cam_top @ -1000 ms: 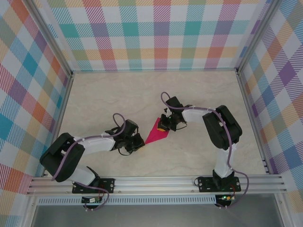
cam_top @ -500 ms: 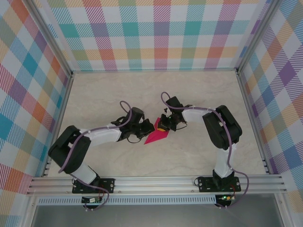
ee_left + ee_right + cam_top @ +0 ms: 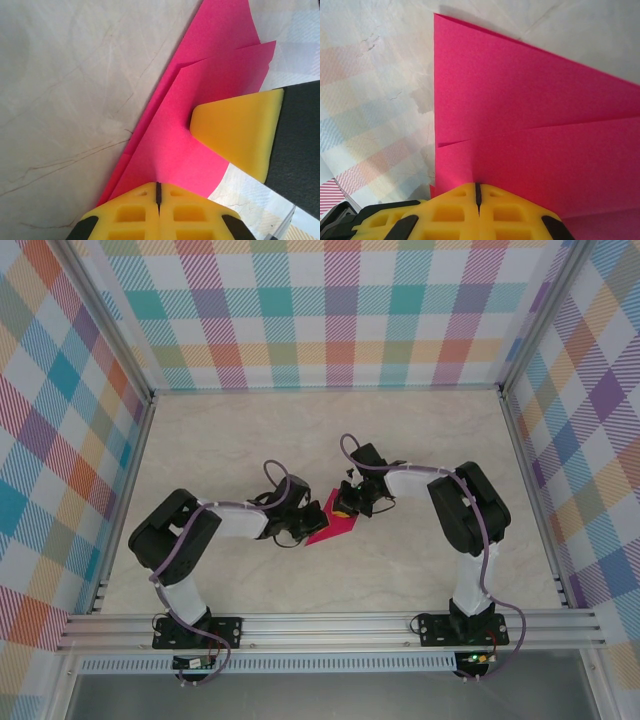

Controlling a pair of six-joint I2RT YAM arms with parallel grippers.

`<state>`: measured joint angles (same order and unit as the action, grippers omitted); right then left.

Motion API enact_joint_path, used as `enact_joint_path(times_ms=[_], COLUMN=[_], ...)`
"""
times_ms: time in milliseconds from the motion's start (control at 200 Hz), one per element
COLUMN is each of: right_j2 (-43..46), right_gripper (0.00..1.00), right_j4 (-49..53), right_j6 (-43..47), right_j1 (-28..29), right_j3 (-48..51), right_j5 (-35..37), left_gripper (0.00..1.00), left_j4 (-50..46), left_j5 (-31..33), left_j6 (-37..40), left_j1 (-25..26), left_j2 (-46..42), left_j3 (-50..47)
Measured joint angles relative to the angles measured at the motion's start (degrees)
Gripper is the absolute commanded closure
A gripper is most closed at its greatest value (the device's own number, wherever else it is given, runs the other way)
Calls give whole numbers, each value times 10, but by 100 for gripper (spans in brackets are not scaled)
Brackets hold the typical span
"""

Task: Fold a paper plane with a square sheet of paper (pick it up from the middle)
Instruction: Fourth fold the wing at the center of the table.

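Note:
The square sheet of paper [image 3: 331,529] lies folded into a magenta pointed shape in the middle of the table, its layers and creases plain in the left wrist view [image 3: 200,95] and the right wrist view [image 3: 530,125]. My left gripper [image 3: 311,519] is shut, its yellow tips [image 3: 158,186] resting on the paper's left part. At the paper's upper right end my right gripper [image 3: 345,508] is also shut, tips [image 3: 478,187] down against the sheet. One right finger [image 3: 235,135] shows pressing on the paper in the left wrist view.
The marble-patterned table [image 3: 300,440] is enclosed by plaid walls on three sides, with an aluminium rail [image 3: 330,625] along the near edge. Both arms reach inward toward the centre; open tabletop lies behind and to both sides.
My left arm swung right and forward, bringing its gripper from beside the paper's left tip onto the paper, its jaws closing the last bit. The right arm and paper stayed put.

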<state>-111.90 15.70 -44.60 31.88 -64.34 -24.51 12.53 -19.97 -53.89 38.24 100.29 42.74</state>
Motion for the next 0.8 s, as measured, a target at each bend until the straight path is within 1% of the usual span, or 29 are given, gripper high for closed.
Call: enact_joint_path(times_ms=[250, 420, 590, 695, 800], right_j2=[-6, -8, -8, -8, -9], right_gripper=[100, 100, 100, 100, 100], right_j4=[13, 19, 20, 22, 23], right_j6=[0, 0, 0, 0, 0], right_j1=[-1, -2, -2, -2, -2], right_j3=[-10, -13, -14, -14, -16], right_j5=[-4, -5, -5, -5, -5], left_gripper=[100, 100, 100, 100, 100], left_j4=[76, 92, 52, 6, -62], left_j5=[-8, -19, -21, -20, -17], left_j6=[-5, -7, -6, -4, 0], left_j1=[-6, -12, -16, -19, -19], left_j2=[-35, -65, -116, -156, -197], left_j3=[-80, -121, -153, -168, -175])
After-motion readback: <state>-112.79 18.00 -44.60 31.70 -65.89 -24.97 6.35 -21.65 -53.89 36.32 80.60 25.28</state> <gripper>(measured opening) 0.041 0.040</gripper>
